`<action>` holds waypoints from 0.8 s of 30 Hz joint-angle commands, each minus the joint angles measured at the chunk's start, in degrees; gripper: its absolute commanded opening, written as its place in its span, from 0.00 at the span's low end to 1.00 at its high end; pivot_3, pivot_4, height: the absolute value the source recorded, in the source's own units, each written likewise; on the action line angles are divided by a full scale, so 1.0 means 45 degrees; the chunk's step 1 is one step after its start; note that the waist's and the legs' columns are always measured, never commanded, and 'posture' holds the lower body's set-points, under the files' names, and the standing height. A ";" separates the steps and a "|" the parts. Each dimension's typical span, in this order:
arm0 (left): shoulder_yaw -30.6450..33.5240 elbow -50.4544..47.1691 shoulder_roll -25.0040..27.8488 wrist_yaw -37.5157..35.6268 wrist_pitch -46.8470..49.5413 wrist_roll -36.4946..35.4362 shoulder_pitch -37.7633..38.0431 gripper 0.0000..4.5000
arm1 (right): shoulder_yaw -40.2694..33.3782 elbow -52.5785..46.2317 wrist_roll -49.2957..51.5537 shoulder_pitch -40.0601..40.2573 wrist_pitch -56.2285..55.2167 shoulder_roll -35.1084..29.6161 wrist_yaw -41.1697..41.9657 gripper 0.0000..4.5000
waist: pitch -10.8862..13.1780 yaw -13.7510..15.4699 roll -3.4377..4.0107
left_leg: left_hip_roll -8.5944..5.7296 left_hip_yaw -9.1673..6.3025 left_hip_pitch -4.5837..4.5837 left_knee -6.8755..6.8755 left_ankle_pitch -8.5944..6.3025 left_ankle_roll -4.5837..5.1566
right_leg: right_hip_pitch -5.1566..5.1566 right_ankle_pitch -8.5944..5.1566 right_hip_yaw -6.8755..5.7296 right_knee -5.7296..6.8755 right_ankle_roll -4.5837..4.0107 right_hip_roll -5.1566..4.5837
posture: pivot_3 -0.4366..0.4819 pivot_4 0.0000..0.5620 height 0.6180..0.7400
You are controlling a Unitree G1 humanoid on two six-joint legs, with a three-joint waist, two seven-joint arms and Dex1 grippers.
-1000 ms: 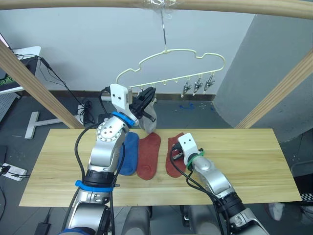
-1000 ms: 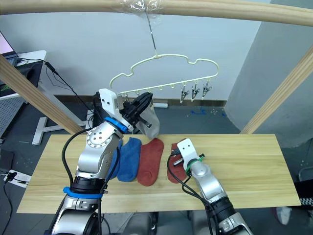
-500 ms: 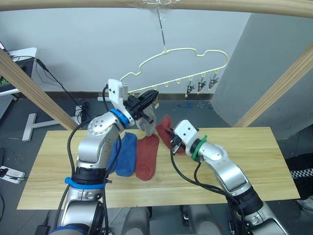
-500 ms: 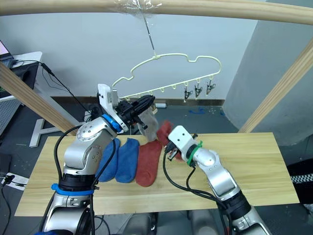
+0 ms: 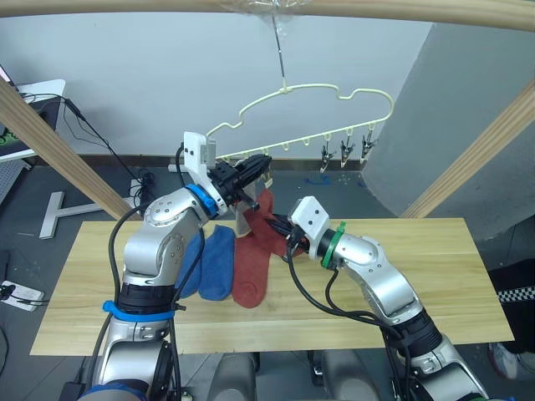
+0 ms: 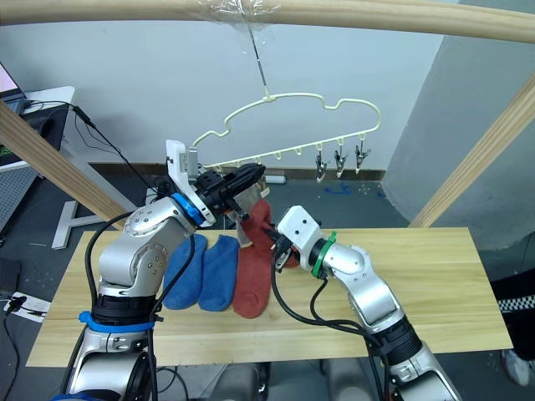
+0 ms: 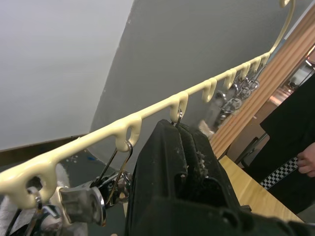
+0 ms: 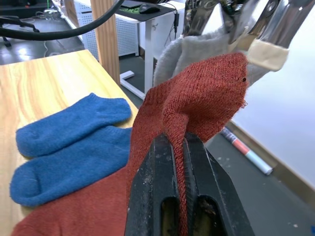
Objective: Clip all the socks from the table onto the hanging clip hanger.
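Note:
The pale-yellow clip hanger (image 5: pixel 311 107) hangs by its hook from the top pole. My left gripper (image 5: pixel 260 167) is up at the left end of its lower bar, shut on a clip (image 7: pixel 178 117). A light grey sock (image 8: pixel 197 51) hangs from a clip right beside it. My right gripper (image 5: pixel 281 227) is shut on a rust-red sock (image 8: pixel 206 93), held up just below those clips and against the grey sock. On the table (image 5: pixel 435 267) lie another rust-red sock (image 5: pixel 251 274) and two blue socks (image 5: pixel 217 261), (image 5: pixel 189 266).
Three bare metal clips (image 5: pixel 344 149) hang at the hanger's right end. Thick wooden poles (image 5: pixel 468 159), (image 5: pixel 54 146) slant up on both sides of the table. A person's hand (image 7: pixel 306 160) and dark clothing show past the table's far end.
My right gripper has lifted the rust-red sock off the table and carried it up and left to the clips beside my left gripper. The left gripper has stayed at the hanger.

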 commanded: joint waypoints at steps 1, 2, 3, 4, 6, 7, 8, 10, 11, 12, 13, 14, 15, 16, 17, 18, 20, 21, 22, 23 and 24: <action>0.0144 -0.0600 0.0027 -0.0029 -0.0074 -0.0175 -0.0092 0.00 | -0.0337 0.0035 0.0337 -0.0312 -0.0021 0.0271 -0.0027 0.01 | 0.0000 -0.0001 0.0000 | 0.0000 0.0000 0.0000 0.0000 0.0000 0.0000 | 0.0000 0.0000 0.0000 -0.0001 0.0000 0.0000 | 0.43 0.45 0.83; 0.0139 -0.0602 0.0028 -0.0026 -0.0070 -0.0170 -0.0086 0.00 | -0.0367 0.0113 0.0352 -0.0411 -0.0047 0.0327 -0.0045 0.01 | 0.0000 -0.0001 0.0000 | 0.0000 0.0000 0.0000 0.0000 0.0000 0.0000 | 0.0000 0.0000 0.0001 -0.0001 0.0000 0.0000 | 0.43 0.45 0.83; 0.0137 -0.0604 0.0028 -0.0022 -0.0065 -0.0167 -0.0083 0.00 | -0.0384 0.0167 0.0354 -0.0477 -0.0076 0.0362 -0.0050 0.01 | 0.0000 -0.0002 0.0000 | 0.0000 -0.0001 0.0000 -0.0001 0.0000 0.0000 | 0.0000 0.0000 0.0001 -0.0001 0.0000 0.0000 | 0.43 0.45 0.83; 0.0129 -0.0633 0.0030 -0.0016 -0.0057 -0.0163 -0.0056 0.00 | -0.0457 0.0236 0.0364 -0.0615 -0.0136 0.0437 -0.0110 0.01 | 0.0000 -0.0004 0.0001 | 0.0000 -0.0001 0.0000 -0.0001 0.0000 0.0000 | -0.0001 0.0000 0.0001 0.0000 0.0000 0.0000 | 0.43 0.45 0.83; 0.0120 -0.0653 0.0037 -0.0010 -0.0062 -0.0143 0.0002 0.00 | -0.0577 0.0374 0.0374 -0.0887 -0.0175 0.0540 -0.0195 0.01 | 0.0000 -0.0008 0.0001 | 0.0001 -0.0001 0.0000 -0.0002 0.0000 0.0001 | -0.0003 0.0000 0.0000 0.0000 0.0000 0.0000 | 0.43 0.45 0.83; 0.0120 -0.0651 0.0037 -0.0004 -0.0064 -0.0135 0.0015 0.00 | -0.0623 0.0434 0.0398 -0.0992 -0.0177 0.0583 -0.0209 0.01 | 0.0000 -0.0007 0.0001 | 0.0001 0.0001 0.0000 -0.0002 0.0000 0.0000 | -0.0004 0.0000 0.0000 0.0000 0.0000 0.0001 | 0.43 0.45 0.83; 0.0120 -0.0646 0.0031 0.0004 -0.0069 -0.0127 0.0014 0.00 | -0.0644 0.0486 0.0426 -0.1076 -0.0151 0.0609 -0.0188 0.01 | 0.0001 -0.0006 0.0001 | 0.0000 0.0000 0.0000 -0.0002 0.0000 0.0000 | -0.0004 0.0000 -0.0001 0.0000 0.0000 0.0001 | 0.43 0.45 0.83; 0.0121 -0.0645 0.0021 0.0023 -0.0074 -0.0116 0.0008 0.00 | -0.0636 0.0585 0.0442 -0.1192 -0.0124 0.0636 -0.0144 0.01 | 0.0000 0.0009 0.0001 | 0.0000 0.0000 0.0000 -0.0002 0.0000 0.0000 | -0.0004 0.0000 -0.0001 -0.0001 0.0000 0.0000 | 0.43 0.45 0.83; 0.0124 -0.0642 0.0019 0.0027 -0.0079 -0.0113 0.0008 0.00 | -0.0631 0.0629 0.0465 -0.1224 -0.0079 0.0665 -0.0112 0.01 | 0.0000 0.0013 0.0001 | 0.0000 0.0000 -0.0001 -0.0002 0.0000 0.0000 | -0.0004 0.0000 -0.0001 -0.0003 0.0000 0.0000 | 0.43 0.45 0.83; 0.0125 -0.0638 0.0020 0.0028 -0.0086 -0.0108 0.0009 0.00 | -0.0634 0.0664 0.0484 -0.1240 -0.0051 0.0698 -0.0105 0.01 | 0.0000 0.0012 0.0001 | 0.0000 0.0000 -0.0002 -0.0004 0.0000 0.0000 | -0.0004 0.0000 0.0000 -0.0004 0.0000 0.0000 | 0.43 0.45 0.83; 0.0119 -0.0649 0.0014 0.0039 -0.0083 -0.0104 0.0011 0.00 | -0.0651 0.0675 0.0506 -0.1234 -0.0034 0.0722 -0.0108 0.01 | 0.0000 0.0011 0.0001 | 0.0000 0.0002 -0.0002 -0.0006 0.0000 0.0000 | -0.0005 0.0000 0.0001 -0.0005 0.0000 -0.0001 | 0.43 0.45 0.83; 0.0113 -0.0654 0.0013 0.0049 -0.0082 -0.0095 0.0013 0.00 | -0.0670 0.0696 0.0520 -0.1221 -0.0021 0.0755 -0.0132 0.01 | 0.0000 0.0009 0.0001 | 0.0000 0.0005 -0.0002 -0.0010 0.0000 -0.0001 | -0.0008 0.0000 0.0003 -0.0004 0.0000 -0.0001 | 0.43 0.45 0.83; 0.0109 -0.0659 0.0018 0.0052 -0.0079 -0.0092 0.0015 0.00 | -0.0678 0.0717 0.0508 -0.1212 -0.0055 0.0771 -0.0156 0.01 | 0.0000 0.0008 0.0001 | 0.0000 0.0005 -0.0002 -0.0011 0.0000 0.0000 | -0.0009 0.0000 0.0003 -0.0004 0.0000 -0.0001 | 0.43 0.45 0.83; 0.0112 -0.0661 0.0024 0.0056 -0.0075 -0.0090 0.0017 0.00 | -0.0694 0.0722 0.0493 -0.1206 -0.0113 0.0790 -0.0189 0.01 | 0.0000 0.0008 0.0001 | 0.0000 0.0004 -0.0002 -0.0012 0.0000 0.0000 | -0.0009 0.0000 0.0003 -0.0004 0.0000 -0.0001 | 0.43 0.45 0.83; 0.0113 -0.0661 0.0031 0.0062 -0.0069 -0.0086 0.0017 0.00 | -0.0716 0.0718 0.0482 -0.1200 -0.0163 0.0807 -0.0216 0.01 | 0.0001 0.0008 0.0001 | 0.0000 0.0002 -0.0002 -0.0013 -0.0001 0.0001 | -0.0009 0.0000 0.0003 -0.0003 0.0000 -0.0001 | 0.44 0.45 0.83; 0.0114 -0.0670 0.0043 0.0058 -0.0062 -0.0085 0.0027 0.00 | -0.0741 0.0693 0.0481 -0.1194 -0.0212 0.0823 -0.0238 0.01 | 0.0001 0.0009 0.0001 | 0.0000 0.0002 -0.0002 -0.0014 -0.0001 0.0002 | -0.0009 0.0000 0.0002 -0.0003 0.0000 -0.0001 | 0.44 0.45 0.83; 0.0103 -0.0725 0.0064 0.0055 -0.0050 -0.0081 0.0088 0.00 | -0.0799 0.0588 0.0493 -0.1183 -0.0286 0.0846 -0.0265 0.01 | 0.0001 0.0008 0.0001 | 0.0000 0.0002 -0.0002 -0.0013 -0.0005 0.0008 | -0.0009 0.0000 0.0002 -0.0003 0.0000 -0.0001 | 0.44 0.45 0.83; 0.0090 -0.0754 0.0069 0.0049 -0.0050 -0.0076 0.0121 0.00 | -0.0826 0.0541 0.0504 -0.1184 -0.0302 0.0860 -0.0278 0.01 | 0.0000 0.0008 0.0001 | 0.0000 0.0003 -0.0001 -0.0013 -0.0004 0.0007 | -0.0009 0.0000 0.0003 -0.0003 0.0000 -0.0001 | 0.44 0.45 0.83; 0.0081 -0.0784 0.0067 0.0054 -0.0042 -0.0076 0.0149 0.00 | -0.0851 0.0493 0.0514 -0.1195 -0.0315 0.0875 -0.0280 0.01 | 0.0001 0.0009 0.0001 | 0.0000 0.0003 -0.0001 -0.0013 -0.0004 0.0008 | -0.0009 0.0000 0.0003 -0.0004 0.0000 -0.0001 | 0.44 0.45 0.83; 0.0067 -0.0812 0.0068 0.0050 -0.0031 -0.0076 0.0172 0.00 | -0.0884 0.0448 0.0531 -0.1220 -0.0323 0.0901 -0.0283 0.01 | 0.0001 0.0009 0.0001 | 0.0000 0.0003 -0.0002 -0.0014 -0.0005 0.0008 | -0.0009 0.0000 0.0003 -0.0004 0.0000 -0.0001 | 0.44 0.45 0.83; 0.0055 -0.0832 0.0073 0.0044 -0.0017 -0.0076 0.0189 0.00 | -0.0912 0.0418 0.0539 -0.1243 -0.0322 0.0926 -0.0285 0.01 | 0.0001 0.0009 0.0001 | 0.0000 0.0002 -0.0002 -0.0014 -0.0004 0.0007 | -0.0009 0.0000 0.0002 -0.0004 0.0000 -0.0001 | 0.44 0.45 0.83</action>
